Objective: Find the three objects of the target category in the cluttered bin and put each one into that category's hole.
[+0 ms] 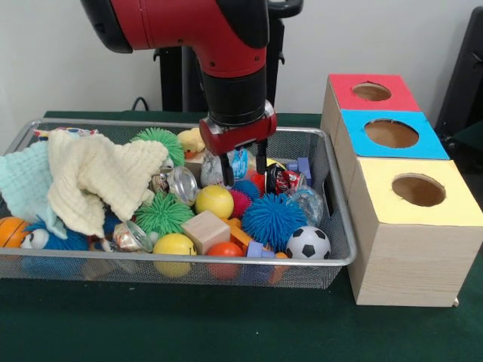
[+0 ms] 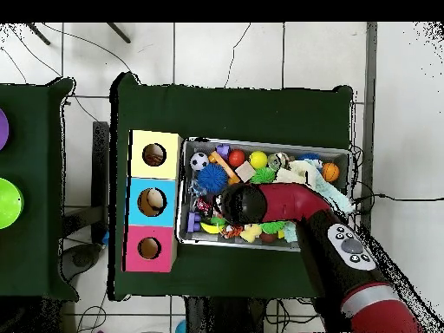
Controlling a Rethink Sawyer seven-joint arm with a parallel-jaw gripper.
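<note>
The wire mesh bin (image 1: 98, 123) is full of toys; it also shows in the overhead view (image 2: 269, 142). My gripper (image 1: 243, 167) hangs from the red arm over the bin's back middle, fingers apart and reaching down among the toys on either side of a clear bluish piece (image 1: 238, 161). It holds nothing that I can see. A small white piece with red and blue patches (image 1: 62, 133) peeks out at the bin's far left rim behind the cloths. No other knotted pieces show. In the overhead view the arm (image 2: 286, 204) hides the gripper.
A wooden box with three holes stands right of the bin: red top (image 1: 371, 91), blue top (image 1: 391, 133), yellow top (image 1: 418, 190). Cream cloth (image 1: 98, 177) and mint cloth (image 1: 26, 181) cover the bin's left. Spiky balls (image 1: 273, 220), a yellow ball (image 1: 214, 201) and a soccer ball (image 1: 308, 243) lie around.
</note>
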